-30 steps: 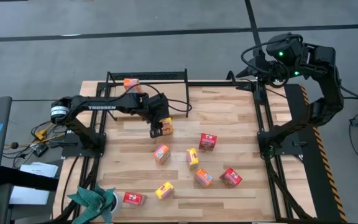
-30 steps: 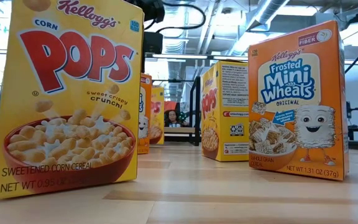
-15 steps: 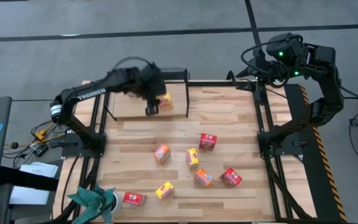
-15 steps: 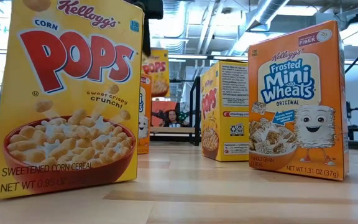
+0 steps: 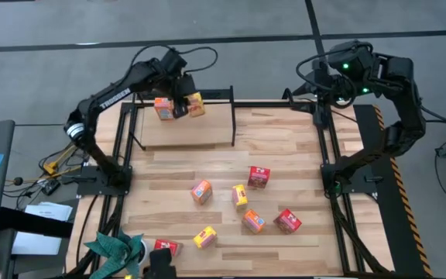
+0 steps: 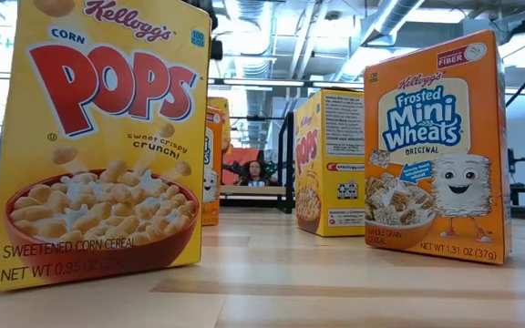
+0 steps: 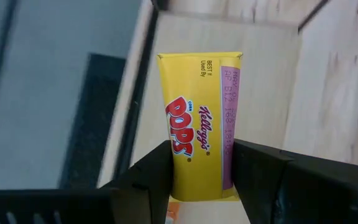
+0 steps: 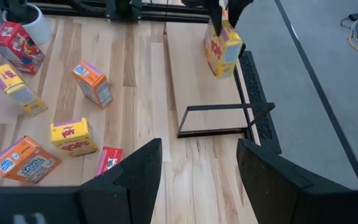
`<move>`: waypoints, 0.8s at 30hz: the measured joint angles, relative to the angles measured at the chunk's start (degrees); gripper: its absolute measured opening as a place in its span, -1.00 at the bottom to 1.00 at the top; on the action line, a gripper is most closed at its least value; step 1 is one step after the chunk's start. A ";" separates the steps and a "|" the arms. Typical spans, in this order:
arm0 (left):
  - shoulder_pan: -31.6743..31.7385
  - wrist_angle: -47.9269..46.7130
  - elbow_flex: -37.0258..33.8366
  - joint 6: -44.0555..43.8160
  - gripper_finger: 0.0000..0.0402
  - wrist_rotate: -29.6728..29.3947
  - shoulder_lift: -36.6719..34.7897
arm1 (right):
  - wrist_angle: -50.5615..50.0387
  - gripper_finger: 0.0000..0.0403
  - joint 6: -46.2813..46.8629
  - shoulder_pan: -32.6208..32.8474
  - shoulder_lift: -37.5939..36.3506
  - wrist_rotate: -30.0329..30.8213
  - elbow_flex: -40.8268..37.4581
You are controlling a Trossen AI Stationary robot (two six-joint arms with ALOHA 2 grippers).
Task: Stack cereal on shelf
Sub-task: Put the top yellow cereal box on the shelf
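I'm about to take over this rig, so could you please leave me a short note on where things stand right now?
Left gripper: shut on a yellow Corn Pops box, held over the back of the shelf.
Right gripper: open, holding nothing, parked at the table's back right corner.
Done: one orange box sits at the shelf's back, right beside the held one.
Left: set the held box down, then move the seven loose boxes from the table to the shelf.

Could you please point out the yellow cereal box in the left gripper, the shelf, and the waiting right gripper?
Yellow cereal box [image 7: 197, 127], left wrist view, printed narrow side.
Left gripper [image 7: 201, 177], left wrist view, between its fingertips.
Shelf [image 5: 200, 133], high view, bare wooden board.
Right gripper [image 8: 199, 165], right wrist view, between its fingertips.
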 joint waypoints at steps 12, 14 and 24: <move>3.35 -0.35 -0.11 6.20 -0.33 0.80 7.24 | 0.12 0.15 0.91 -0.33 1.48 0.10 -0.04; 3.58 0.09 -0.11 6.83 -0.33 0.75 7.24 | 0.13 0.15 0.94 -0.28 1.44 0.11 -0.04; 4.42 0.79 -0.09 10.87 -0.33 1.22 7.16 | 0.41 0.15 0.94 -0.28 1.46 0.52 -0.04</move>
